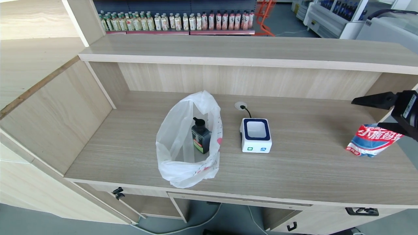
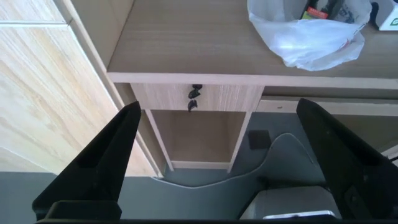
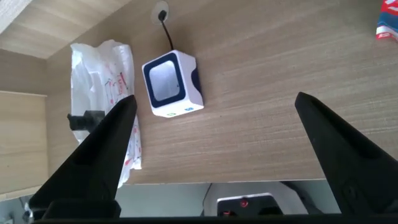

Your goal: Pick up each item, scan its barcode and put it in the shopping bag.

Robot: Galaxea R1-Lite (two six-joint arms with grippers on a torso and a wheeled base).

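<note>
Pale wood-grain counter runs across my head view, with a row of drink bottles shelved behind it. On it I count one shopping bag, thin crinkled white plastic standing open, with one dark pump bottle upright inside. Just beside the bag is one scanner, a white boxy block with a blue-rimmed window, its black cable running to a round grommet. One glossy red, blue and white pouch lies flat near the counter's right end. My right claw hangs near that pouch, black tapered fingers spread wide with nothing between them. From the left wrist, my left claw sits low in front of the counter, equally wide apart and empty, facing one black drawer handle, with the bag's bulging base on the counter above. From the right wrist, I look down past the spread fingers onto the scanner and bag, and the pouch lies well apart from both fingers.
</note>
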